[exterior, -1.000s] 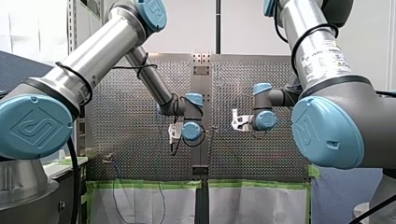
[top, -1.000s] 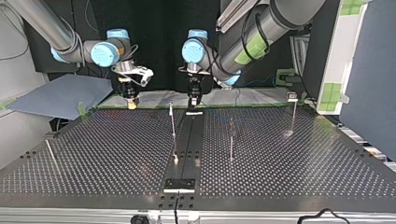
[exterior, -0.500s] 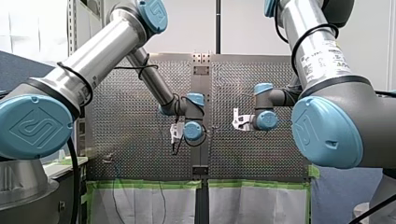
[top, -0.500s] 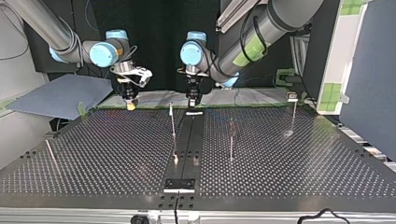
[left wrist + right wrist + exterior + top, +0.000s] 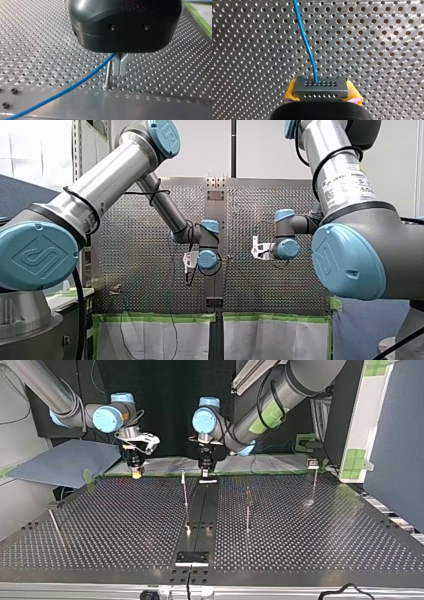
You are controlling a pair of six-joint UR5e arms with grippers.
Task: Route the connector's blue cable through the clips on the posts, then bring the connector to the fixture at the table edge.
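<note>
— jaws first. can you see them in the front view?
— no, they are too small there. my left arm (image 5: 100,190) and my right arm (image 5: 340,175) both reach out over the table (image 5: 140,285) with all the little holes. their ends hang near its middle, a bit apart.
— and in the top view?
— my right gripper (image 5: 136,472) is at that view's left. it has a yellow tip and hangs over the far edge of the table. my left gripper (image 5: 204,471) is near the middle, just beside a thin post (image 5: 185,491). the holder (image 5: 191,557) sits at the near edge, well apart from both grippers.
— what about the left wrist view?
— the metal fingers (image 5: 120,65) are pressed together. the blue cable (image 5: 62,91) runs right up to them, so they look like they pinch it. from there it slopes down across the table. the post stands just beside the fingers.
— and the right wrist view?
— the yellow pads (image 5: 290,92) squeeze the grey plug (image 5: 321,87) from both sides. the blue cable comes out of the plug's face and runs away over the holes.
</note>
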